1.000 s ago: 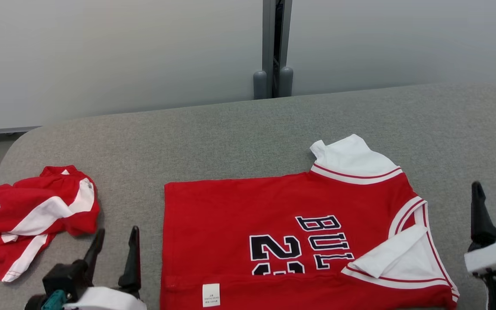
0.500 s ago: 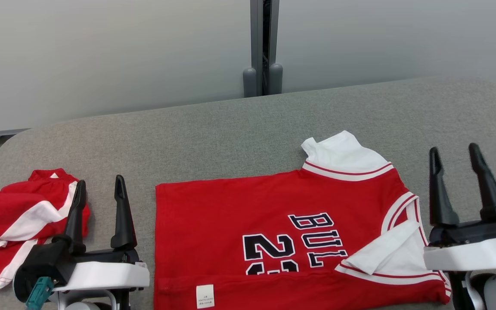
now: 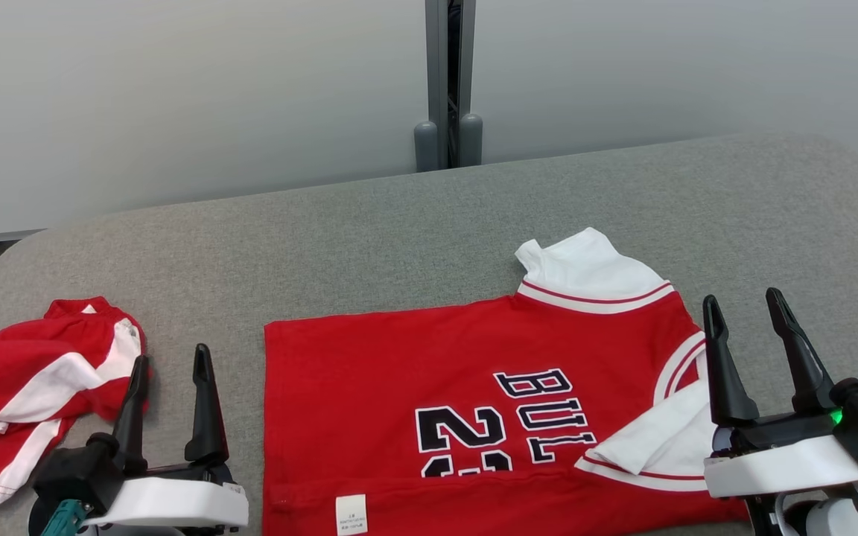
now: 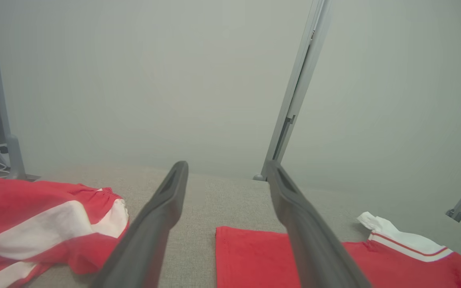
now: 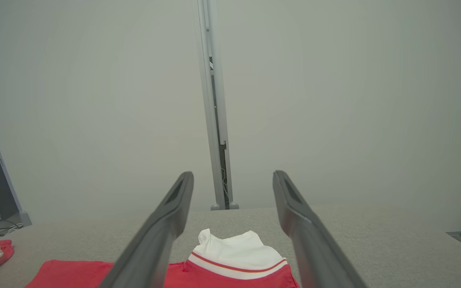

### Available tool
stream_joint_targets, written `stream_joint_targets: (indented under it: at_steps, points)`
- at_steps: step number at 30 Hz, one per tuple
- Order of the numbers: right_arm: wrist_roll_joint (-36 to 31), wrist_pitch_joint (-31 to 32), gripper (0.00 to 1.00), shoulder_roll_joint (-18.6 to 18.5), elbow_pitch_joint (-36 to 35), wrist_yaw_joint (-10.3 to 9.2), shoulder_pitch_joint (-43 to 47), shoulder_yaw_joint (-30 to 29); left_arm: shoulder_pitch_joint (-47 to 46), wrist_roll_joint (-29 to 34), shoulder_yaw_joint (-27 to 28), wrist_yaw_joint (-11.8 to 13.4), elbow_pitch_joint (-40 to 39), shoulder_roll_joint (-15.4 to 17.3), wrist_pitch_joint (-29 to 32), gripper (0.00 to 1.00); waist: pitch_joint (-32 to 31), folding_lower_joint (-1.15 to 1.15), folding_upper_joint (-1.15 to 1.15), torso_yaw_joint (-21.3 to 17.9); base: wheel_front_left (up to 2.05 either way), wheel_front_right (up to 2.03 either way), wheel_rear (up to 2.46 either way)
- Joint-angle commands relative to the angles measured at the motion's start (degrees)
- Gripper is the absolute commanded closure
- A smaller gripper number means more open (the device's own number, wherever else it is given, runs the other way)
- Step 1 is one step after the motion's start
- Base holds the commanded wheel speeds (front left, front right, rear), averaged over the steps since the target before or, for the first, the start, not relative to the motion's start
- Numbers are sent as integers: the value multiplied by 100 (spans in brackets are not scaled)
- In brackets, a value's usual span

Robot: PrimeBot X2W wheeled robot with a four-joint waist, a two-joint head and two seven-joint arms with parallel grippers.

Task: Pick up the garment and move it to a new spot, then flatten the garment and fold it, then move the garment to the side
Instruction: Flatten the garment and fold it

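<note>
The garment, a red basketball jersey (image 3: pixel 399 387) with white sleeves and black lettering, lies flat on the grey table (image 3: pixel 399 223). Its near edge is turned up and shows a white label. My left gripper (image 3: pixel 170 356) stands open just left of the jersey's left edge, holding nothing. My right gripper (image 3: pixel 742 298) is open above the jersey's right side, beside the folded white sleeve (image 3: pixel 660 439). The left wrist view has my open left gripper (image 4: pixel 226 164) over bare table with the jersey (image 4: pixel 254 260) below. In the right wrist view, my open right gripper (image 5: pixel 232 174) frames the far white sleeve (image 5: pixel 234 250).
A crumpled red and white pair of shorts (image 3: pixel 27 380) lies at the table's left end, close to my left gripper, and also appears as shorts (image 4: pixel 34 216). Pale wall panels with a grey post (image 3: pixel 447 82) stand behind the table. Bare cloth stretches beyond the jersey.
Both open grippers have risen from the lower edge into fuller view. The right one has shifted inward over the jersey's right side. The camera has shifted slightly; the jersey lies as before.
</note>
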Motion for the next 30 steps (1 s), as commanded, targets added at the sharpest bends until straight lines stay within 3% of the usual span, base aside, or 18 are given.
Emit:
stream_joint_targets:
  at_steps: [1,16,24,26,30]
  points:
    - [26,-33,0,-26,1,-2,61,1,1,-19,-22,-5,33,15,-13,0,-8,0,0,-2,0,0,0]
    - [-100,-35,0,-24,57,-2,9,4,-50,-101,-194,-27,284,15,-14,0,50,0,0,-4,0,0,0]
    - [-245,-24,0,-24,45,-2,-411,-170,-670,304,-329,-368,1009,141,-14,0,587,0,0,-30,0,0,0]
    - [-265,-23,0,-24,11,-2,-628,-314,-1197,388,-507,-556,1496,290,197,0,888,0,0,-54,0,0,0]
    - [-126,-23,0,-23,15,-2,-842,-401,-1887,406,-632,-689,1996,515,603,0,1238,0,0,-147,0,0,0]
